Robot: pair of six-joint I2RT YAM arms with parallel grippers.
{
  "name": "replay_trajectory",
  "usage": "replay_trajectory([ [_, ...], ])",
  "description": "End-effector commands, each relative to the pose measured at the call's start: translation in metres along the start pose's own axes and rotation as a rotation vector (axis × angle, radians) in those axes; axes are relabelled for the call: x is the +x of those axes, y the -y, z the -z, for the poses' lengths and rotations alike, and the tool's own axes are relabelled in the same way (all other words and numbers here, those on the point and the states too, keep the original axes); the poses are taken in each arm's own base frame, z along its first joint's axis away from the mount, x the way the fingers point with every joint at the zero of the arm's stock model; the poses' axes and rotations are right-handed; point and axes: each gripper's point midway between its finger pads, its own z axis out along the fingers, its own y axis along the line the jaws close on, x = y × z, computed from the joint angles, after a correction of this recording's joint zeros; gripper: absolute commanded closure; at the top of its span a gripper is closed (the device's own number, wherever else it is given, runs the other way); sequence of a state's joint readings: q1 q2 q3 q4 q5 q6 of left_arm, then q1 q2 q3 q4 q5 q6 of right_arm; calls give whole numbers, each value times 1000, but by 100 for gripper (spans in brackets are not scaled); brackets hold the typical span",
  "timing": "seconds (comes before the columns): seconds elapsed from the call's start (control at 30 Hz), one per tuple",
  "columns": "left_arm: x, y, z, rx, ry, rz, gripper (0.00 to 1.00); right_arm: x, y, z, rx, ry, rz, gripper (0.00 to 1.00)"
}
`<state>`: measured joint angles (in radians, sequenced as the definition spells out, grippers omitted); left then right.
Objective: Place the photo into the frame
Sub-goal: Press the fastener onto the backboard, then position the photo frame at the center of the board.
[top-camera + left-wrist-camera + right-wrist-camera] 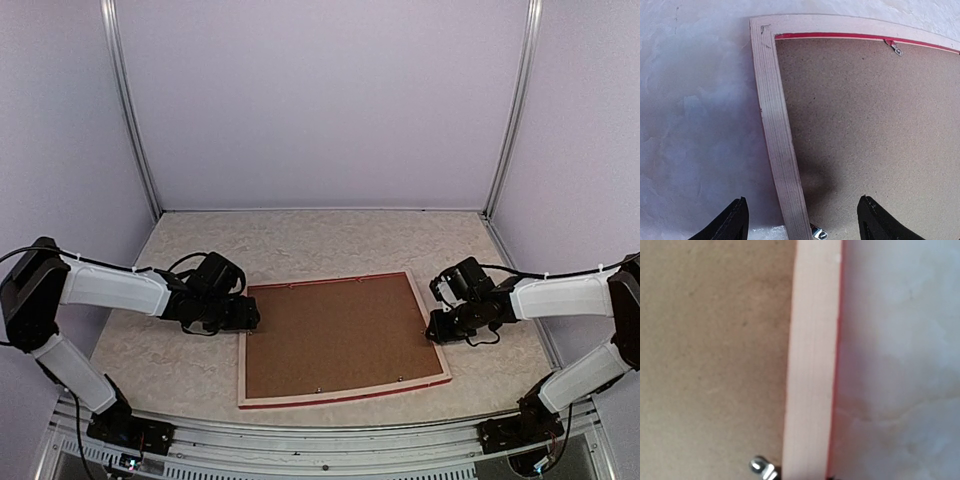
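Note:
The frame [340, 392] lies face down on the table, pale wood back up, with a thin red edge showing. A brown backing board [335, 335] fills it. The photo is hidden. My left gripper [250, 318] is open at the frame's left side. In the left wrist view its fingertips straddle the left rail [777, 130], the gripper [803, 197] apart from it. My right gripper [432, 330] is at the right side. In the right wrist view only dark tips show, tight against both sides of the right rail [812, 365], the gripper [805, 477] shut on it.
Small metal turn clips [896, 48] [762, 468] sit on the backing board at the rail's inner edge. The marbled table top [300, 240] stretches behind the frame to the booth's back wall. An aluminium rail [330, 445] runs along the near edge by the arm bases.

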<state>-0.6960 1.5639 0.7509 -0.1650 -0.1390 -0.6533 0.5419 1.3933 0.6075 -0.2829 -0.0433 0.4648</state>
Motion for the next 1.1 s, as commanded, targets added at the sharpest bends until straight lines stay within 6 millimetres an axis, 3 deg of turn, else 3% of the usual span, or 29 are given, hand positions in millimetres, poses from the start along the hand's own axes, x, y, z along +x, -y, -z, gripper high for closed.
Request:
replay_trajectory([
  [0.0,10,-4,-5,-15,-18,-9,26,16,7,-8,8,-45,-9,82],
  [0.1,15,-6,-6,-30,-25,-13,26,11,2,-4,-13,-27,-14,80],
  [0.3,17,-7,-3,-41,-17,-14,22,-5,-11,8,-71,20,-24,51],
  [0.43,15,-8,2,-37,-4,-10,17,-13,-13,12,-71,44,-25,44],
  [0.77,15,-1,8,-9,4,-37,10,-9,0,1,-5,2,-41,54],
  [0.93,9,9,20,48,37,-62,3,-9,6,-7,17,-16,-43,66],
  [1.07,-4,21,37,95,98,-81,1,-21,7,-13,22,0,-27,76],
])
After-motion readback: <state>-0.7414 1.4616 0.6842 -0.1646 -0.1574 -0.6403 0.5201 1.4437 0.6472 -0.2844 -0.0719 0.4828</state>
